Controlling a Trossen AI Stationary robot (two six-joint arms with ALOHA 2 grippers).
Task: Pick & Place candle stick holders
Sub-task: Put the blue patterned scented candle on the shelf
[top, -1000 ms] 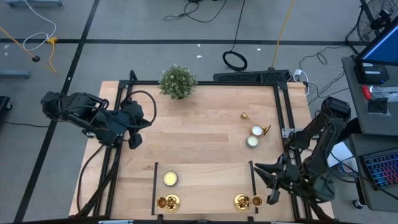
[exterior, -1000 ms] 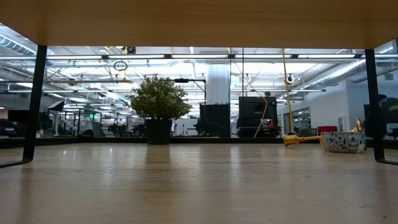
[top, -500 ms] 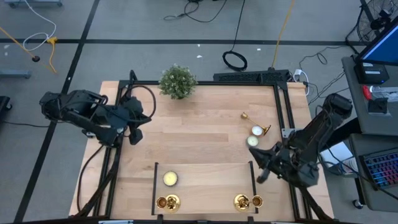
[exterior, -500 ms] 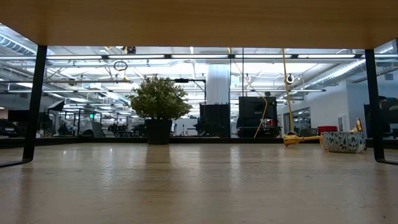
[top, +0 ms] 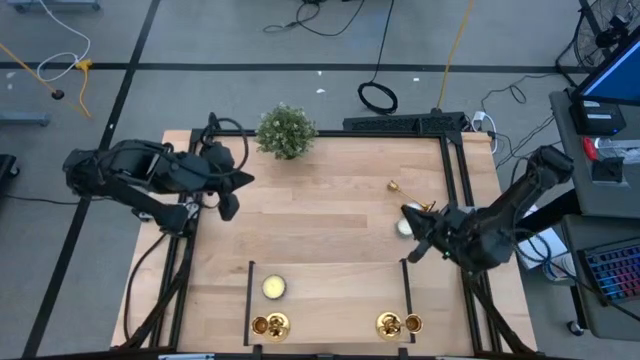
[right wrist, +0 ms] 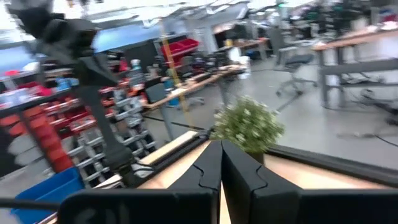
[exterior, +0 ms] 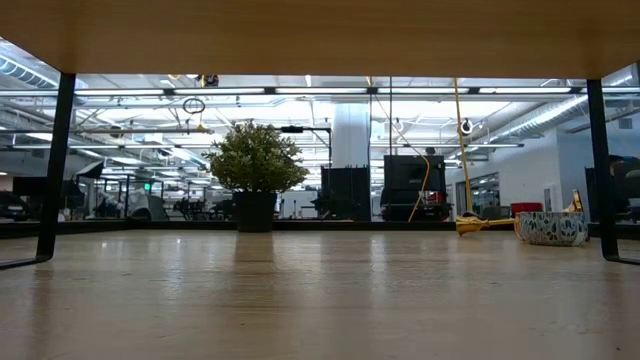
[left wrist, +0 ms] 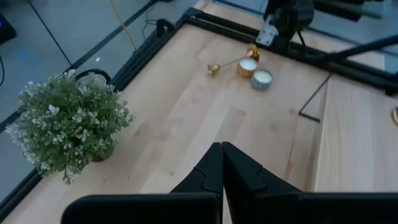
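One gold candle stick holder (top: 412,197) lies on its side on the table's right half, next to a small candle (top: 404,228); the left wrist view also shows this holder (left wrist: 231,60). More gold holders stand at the near edge, one group to the left (top: 270,325) and one to the right (top: 398,323). My right gripper (top: 409,214) hovers shut above the candles, pointing level toward the left. My left gripper (top: 231,203) is shut in the air over the table's left side; the left wrist view shows it (left wrist: 222,163) with nothing between its fingers.
A bushy potted plant (top: 286,131) stands at the far edge. A yellow candle (top: 274,288) sits near the front left holders. Black frame bars (top: 250,300) mark off the near middle and run along both sides. Bare wood lies in the table's middle.
My right gripper has swung from the near right corner toward the far edge and the table's middle, ending above the candles beside the lying holder. My left gripper has turned a little toward the far edge. Nothing on the table has moved.
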